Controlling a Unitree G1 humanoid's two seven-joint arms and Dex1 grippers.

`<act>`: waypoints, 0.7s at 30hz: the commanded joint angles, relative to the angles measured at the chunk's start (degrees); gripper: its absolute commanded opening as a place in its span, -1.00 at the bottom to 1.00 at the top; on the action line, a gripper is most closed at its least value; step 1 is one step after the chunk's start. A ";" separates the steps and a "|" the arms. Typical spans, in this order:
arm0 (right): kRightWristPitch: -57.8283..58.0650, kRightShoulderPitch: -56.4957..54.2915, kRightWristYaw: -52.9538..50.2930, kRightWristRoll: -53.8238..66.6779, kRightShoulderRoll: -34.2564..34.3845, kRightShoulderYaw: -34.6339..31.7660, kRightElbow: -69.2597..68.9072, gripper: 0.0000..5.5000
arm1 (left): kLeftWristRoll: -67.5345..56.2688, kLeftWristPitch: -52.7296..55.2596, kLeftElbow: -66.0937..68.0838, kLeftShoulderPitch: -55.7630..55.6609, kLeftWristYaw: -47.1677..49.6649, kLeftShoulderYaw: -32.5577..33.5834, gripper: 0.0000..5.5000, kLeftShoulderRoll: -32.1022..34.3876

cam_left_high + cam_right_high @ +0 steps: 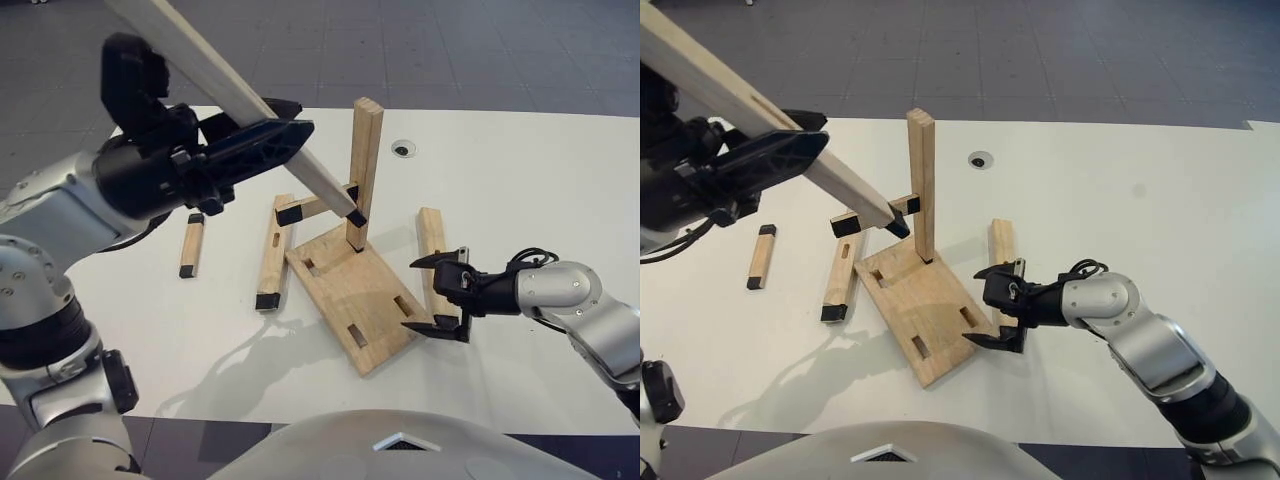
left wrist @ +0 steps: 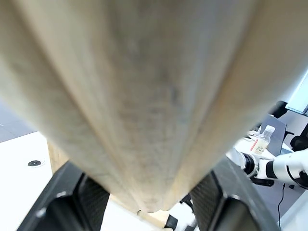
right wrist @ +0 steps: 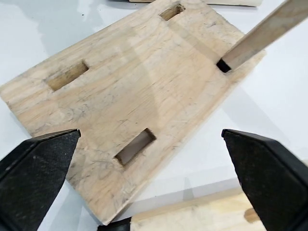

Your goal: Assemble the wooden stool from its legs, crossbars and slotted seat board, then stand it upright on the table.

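The slotted seat board [image 1: 355,305] lies flat on the white table. One leg [image 1: 365,160] stands upright in its far corner slot, also seen as the upright leg [image 3: 260,33] in the right wrist view. My left gripper [image 1: 255,145] is shut on a long wooden leg [image 1: 230,90] held slanting in the air, its black-capped lower end close to the upright leg, well above the board. My right gripper [image 1: 440,295] is open at the board's right edge, low over the table, with nothing between its fingers [image 3: 33,163]. The board [image 3: 125,91] shows three bare slots.
A slotted leg [image 1: 272,250] lies left of the board, a short piece [image 1: 192,243] farther left. A black-tipped crossbar juts from the upright leg. Another wooden piece [image 1: 430,240] lies just beyond my right gripper. A small hole [image 1: 402,149] marks the table's far side.
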 commanded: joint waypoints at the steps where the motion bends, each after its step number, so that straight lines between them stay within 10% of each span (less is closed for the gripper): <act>1: 1.38 -2.90 -0.14 0.93 1.15 -3.44 2.64 1.00 | 5.15 -0.55 -3.14 7.12 -8.17 1.53 -0.25 5.48; 8: 1.40 -5.71 0.39 0.89 2.34 -4.76 5.21 1.00 | 30.72 -16.87 -2.39 21.05 -27.61 -1.97 -0.25 8.86; 21: 0.70 -9.22 2.84 0.67 2.08 -5.01 6.94 1.00 | 48.48 -29.74 5.22 25.79 -25.24 -13.11 -0.25 -1.84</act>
